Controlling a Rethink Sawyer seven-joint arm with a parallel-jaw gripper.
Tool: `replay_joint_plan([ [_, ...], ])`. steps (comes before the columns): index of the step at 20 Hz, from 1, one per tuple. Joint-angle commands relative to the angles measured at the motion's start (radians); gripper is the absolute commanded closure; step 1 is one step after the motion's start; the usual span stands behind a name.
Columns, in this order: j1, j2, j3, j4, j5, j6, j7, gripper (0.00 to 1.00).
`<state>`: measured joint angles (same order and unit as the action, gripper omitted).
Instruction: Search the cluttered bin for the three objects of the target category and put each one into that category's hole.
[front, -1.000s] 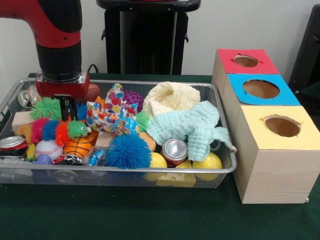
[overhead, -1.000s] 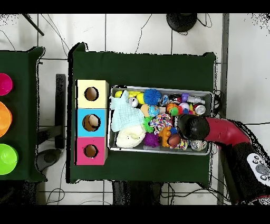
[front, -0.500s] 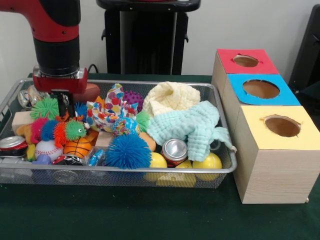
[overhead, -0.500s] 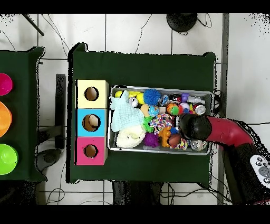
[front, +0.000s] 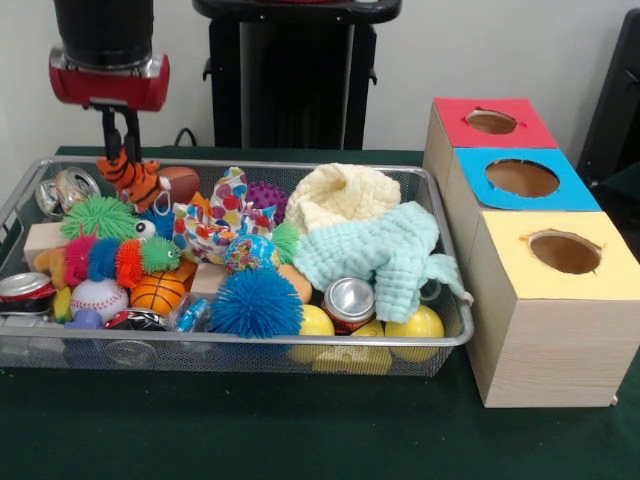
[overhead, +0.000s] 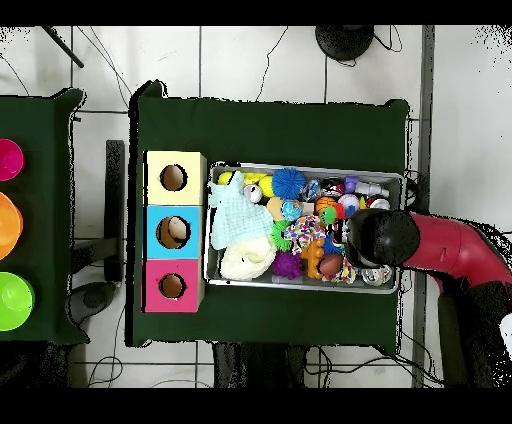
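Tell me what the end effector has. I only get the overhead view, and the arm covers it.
Observer: The end effector is shut on an orange, black-striped tiger toy.
Operator: Report how high it is.
Observer: The tiger toy hangs about level with the far rim of the cluttered bin, just over the green spiky ball. I cannot tell if they touch.
Operator: Describe the sides of the boxes.
Observer: Bare pale wood, seen on the yellow-topped box. Only the tops are coloured.
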<state>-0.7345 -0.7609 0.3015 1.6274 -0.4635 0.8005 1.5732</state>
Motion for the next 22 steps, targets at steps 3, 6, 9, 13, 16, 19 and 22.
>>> replay_joint_plan([
  [3,0.041,-0.127,0.079,0.097,0.055,0.117,-0.1,1.0],
  [6,0.057,-0.155,0.069,0.123,0.066,0.114,-0.085,1.0],
  [9,0.074,-0.181,0.058,0.146,0.075,0.115,-0.068,1.0],
  [13,0.096,-0.212,0.045,0.175,0.084,0.109,-0.047,1.0],
  [16,0.113,-0.231,0.031,0.209,0.092,0.093,-0.022,1.0],
  [19,0.128,-0.249,0.018,0.248,0.101,0.07,0.004,1.0],
  [22,0.146,-0.266,0.008,0.288,0.11,0.051,0.028,1.0],
])
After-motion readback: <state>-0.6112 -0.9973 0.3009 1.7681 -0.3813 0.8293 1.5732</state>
